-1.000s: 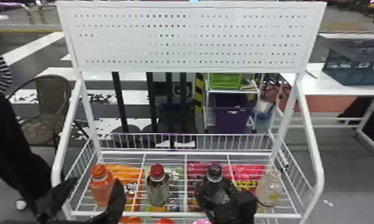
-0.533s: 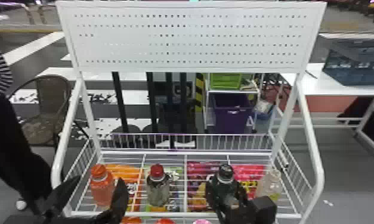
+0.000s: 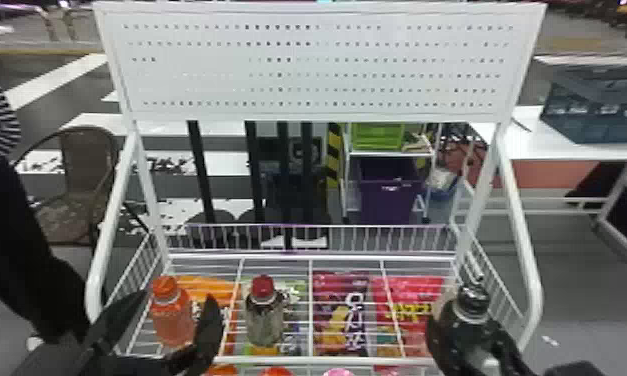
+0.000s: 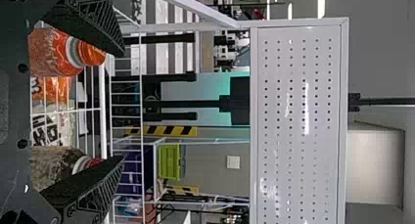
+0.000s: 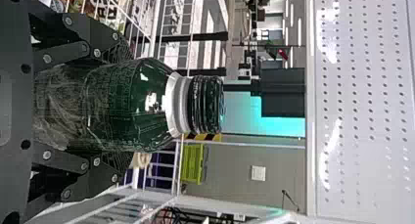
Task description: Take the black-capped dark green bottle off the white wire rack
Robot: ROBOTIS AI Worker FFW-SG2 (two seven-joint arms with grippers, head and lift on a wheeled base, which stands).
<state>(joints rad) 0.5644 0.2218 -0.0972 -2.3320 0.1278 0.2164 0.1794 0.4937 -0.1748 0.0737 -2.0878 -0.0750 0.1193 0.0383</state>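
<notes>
Two black fingers of my right gripper [image 3: 469,334] are closing around the black-capped dark green bottle [image 3: 471,301], one finger on each side. They are standing apart by just the bottle's breadth, and its body is filling the space between them. In the head view I am having both at about four o'clock, over the near edge of the white wire rack [image 3: 322,360]. The bottle is standing upright in my grip, and in the right wrist view its black cap and the pale ring below it are sticking out past my fingertips. Its base is hiding from me, so I cannot tell whether it is touching any wire.

My left gripper [image 3: 178,297] is waiting at about eight o'clock, its fingers spreading wide and holding nothing. The orange bottle [image 3: 172,320] is standing upright between seven and eight o'clock, appearing between those open fingers. The red-capped bottle [image 3: 264,320] is standing on the rack at seven o'clock, near the left gripper.

Snack packets are showing through the rack's wires: a purple one [image 3: 322,295] close to six o'clock and a red one [image 3: 417,295] near five. The white perforated panel [image 3: 322,65] is rising at twelve. Behind the rack, a lime-green crate [image 3: 377,136] is sitting at two o'clock and a purple bin [image 3: 384,200] at three.
</notes>
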